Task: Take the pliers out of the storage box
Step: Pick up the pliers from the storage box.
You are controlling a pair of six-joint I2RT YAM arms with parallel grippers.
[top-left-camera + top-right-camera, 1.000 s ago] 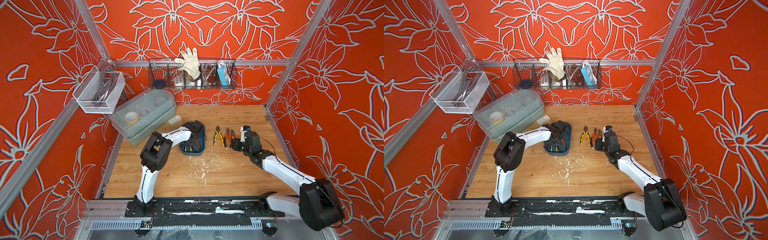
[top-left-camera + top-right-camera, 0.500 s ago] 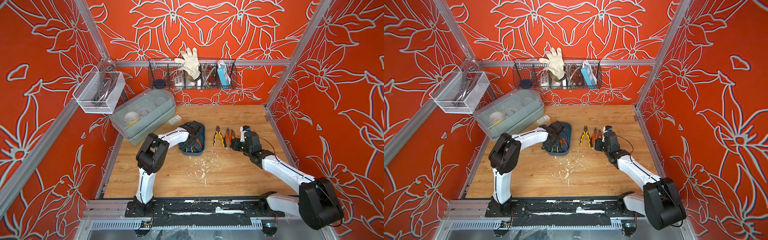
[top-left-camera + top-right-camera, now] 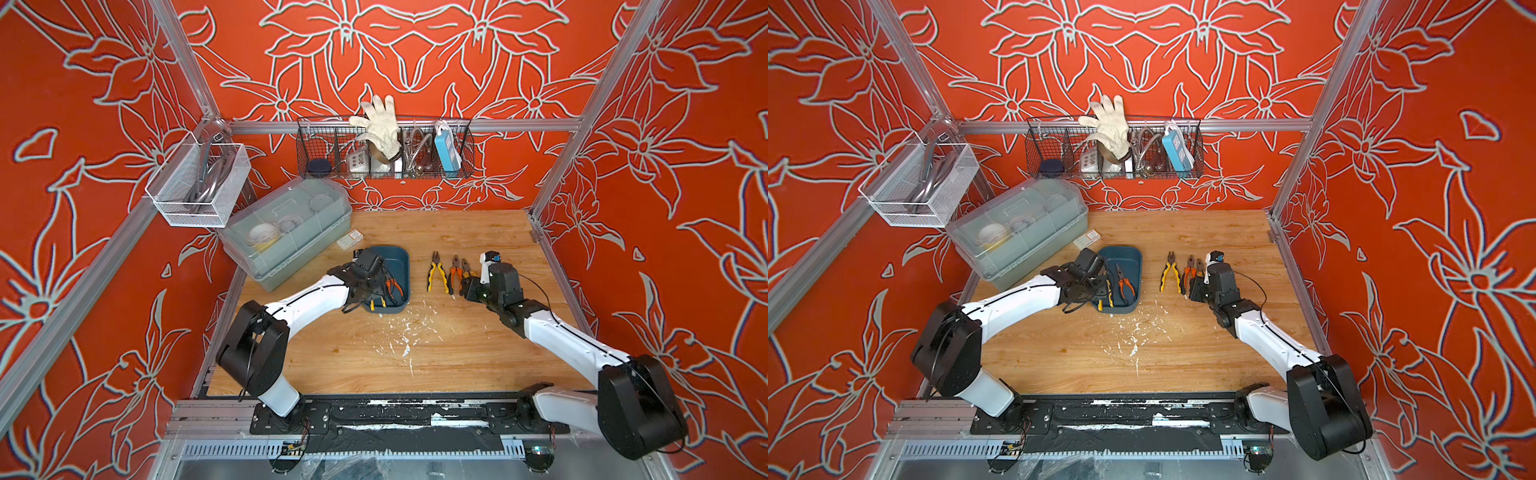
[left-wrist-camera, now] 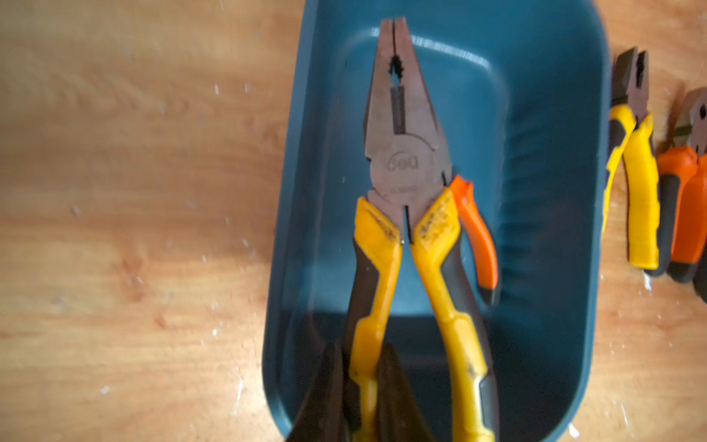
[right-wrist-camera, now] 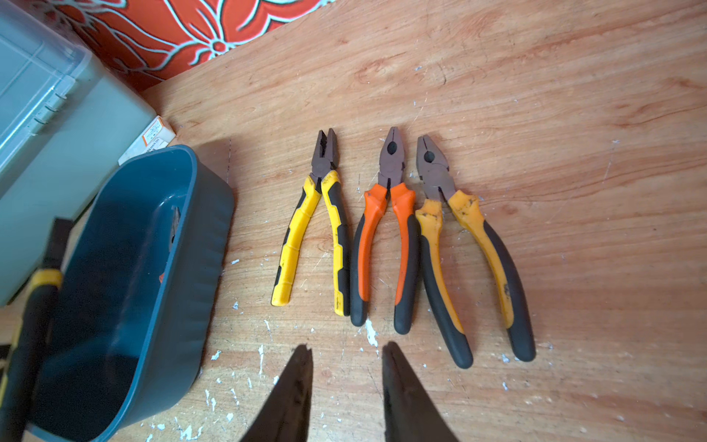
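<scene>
1. Here, the left gripper (image 4: 363,356) was clamped shut on one handle of the yellow pliers (image 4: 401,145), with a dark finger (image 4: 329,394) on either side of that handle.
2. Those pliers lay lengthwise over the box (image 4: 554,237), nose away from the gripper. Whether they rested on its floor or hung just above it could not be told.
3. Beside them in the box lay the orange-handled long-nose pliers (image 3: 1124,284), largely hidden behind the yellow ones in the left wrist view.
4. The right gripper (image 5: 346,356) held nothing. Its jaws were narrowly parted above the table (image 5: 554,114), just short of the handle ends of three more pliers.
5. These lay outside the box in a close row, noses all the same way: a yellow pair (image 5: 306,237), an orange pair (image 5: 386,237) and an amber pair (image 5: 470,248).
</scene>
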